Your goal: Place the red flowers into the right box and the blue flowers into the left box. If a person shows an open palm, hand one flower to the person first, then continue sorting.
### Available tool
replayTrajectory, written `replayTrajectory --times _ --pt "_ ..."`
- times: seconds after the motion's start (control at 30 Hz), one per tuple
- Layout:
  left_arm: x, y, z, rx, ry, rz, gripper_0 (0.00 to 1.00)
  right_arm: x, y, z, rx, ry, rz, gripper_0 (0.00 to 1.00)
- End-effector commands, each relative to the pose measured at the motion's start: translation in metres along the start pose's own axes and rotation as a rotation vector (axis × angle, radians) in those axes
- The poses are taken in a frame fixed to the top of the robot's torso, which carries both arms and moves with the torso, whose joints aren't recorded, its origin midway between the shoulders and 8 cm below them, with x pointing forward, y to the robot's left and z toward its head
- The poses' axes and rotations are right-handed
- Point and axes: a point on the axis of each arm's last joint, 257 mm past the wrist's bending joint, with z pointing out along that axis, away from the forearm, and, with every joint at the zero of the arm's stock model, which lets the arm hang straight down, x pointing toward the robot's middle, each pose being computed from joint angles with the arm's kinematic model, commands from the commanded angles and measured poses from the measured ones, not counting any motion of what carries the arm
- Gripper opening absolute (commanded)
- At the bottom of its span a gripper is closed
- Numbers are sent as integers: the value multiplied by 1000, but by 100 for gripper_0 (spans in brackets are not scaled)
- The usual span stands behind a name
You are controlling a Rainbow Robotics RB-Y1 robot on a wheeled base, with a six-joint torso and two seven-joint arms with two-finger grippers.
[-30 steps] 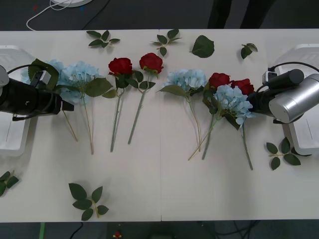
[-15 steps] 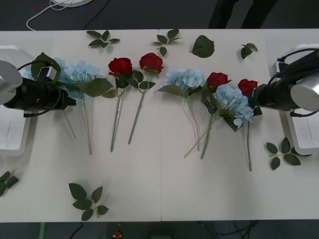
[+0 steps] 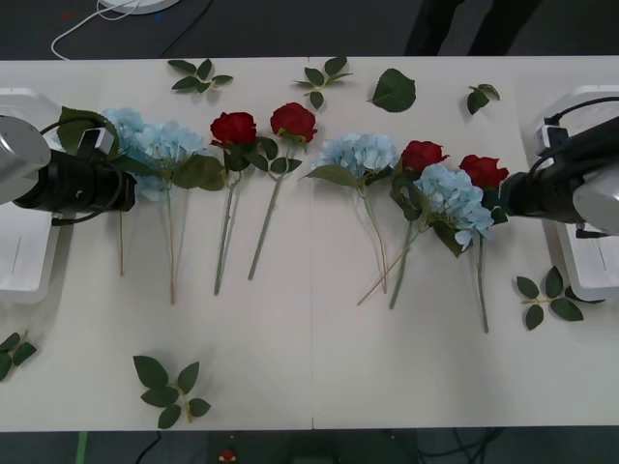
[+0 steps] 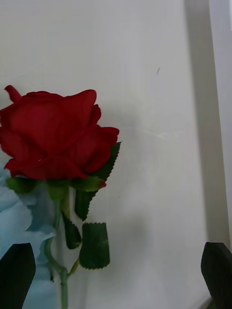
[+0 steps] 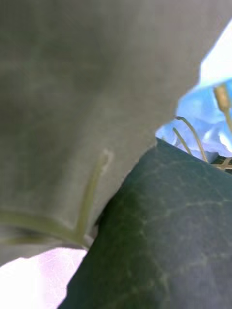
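Note:
Several red flowers lie in a row on the white table: two (image 3: 234, 128) (image 3: 293, 121) in the middle, one (image 3: 424, 155) right of centre, and the rightmost red rose (image 3: 484, 171) (image 4: 53, 135). My right gripper (image 3: 505, 198) (image 4: 116, 282) is open just right of that rose, whose stem runs between the black fingers (image 4: 17, 275). Blue flowers lie at far left (image 3: 121, 126) (image 3: 164, 145), centre (image 3: 360, 152) and right (image 3: 450, 198). My left gripper (image 3: 128, 186) is at the leftmost blue flower, whose leaves (image 5: 145, 231) cover the left wrist view. The left box (image 3: 19, 261) and the right box (image 3: 585, 101) stand at the table's ends.
Loose green leaf sprigs lie along the far edge (image 3: 201, 75) (image 3: 395, 90), at the front left (image 3: 166, 387) and beside the right box (image 3: 546, 295). A person's dark legs (image 3: 464, 24) stand beyond the far edge. A white cable (image 3: 97, 19) lies on the floor.
The left arm drew back toward the left box and the leftmost blue flower's stem swung to vertical. The right arm pulled right, and the rightmost rose shifted right, out from behind the hydrangea.

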Motion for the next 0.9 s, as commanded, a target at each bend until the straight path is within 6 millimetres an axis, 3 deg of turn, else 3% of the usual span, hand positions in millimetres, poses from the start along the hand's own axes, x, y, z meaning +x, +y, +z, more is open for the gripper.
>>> replayTrajectory --times 0.03,0.17,0.27,0.43,0.67,0.73,0.8,0.87,0.9 --pt "-27 5 -10 -17 -49 25 0 -9 18 19 -26 -37 21 100" --pt "-47 1 -24 -7 -52 42 0 -9 32 31 -44 -47 32 100" --pt "-74 -6 -49 18 -38 60 0 -11 45 37 -65 -49 47 100" --pt "-117 -26 -108 87 14 89 0 -13 62 45 -86 -63 53 100" --pt "-161 -40 -191 163 40 98 0 -18 61 57 -61 -78 53 100" --pt "-174 -37 -216 186 14 73 0 -18 58 61 -52 -80 52 100" --pt "-189 -21 -247 191 -45 68 0 -19 58 63 -49 -86 48 100" --pt "-192 -11 -258 188 -68 68 0 -19 58 63 -48 -89 45 100" --pt "-193 2 -271 180 -95 71 0 -19 58 64 -48 -89 46 81"
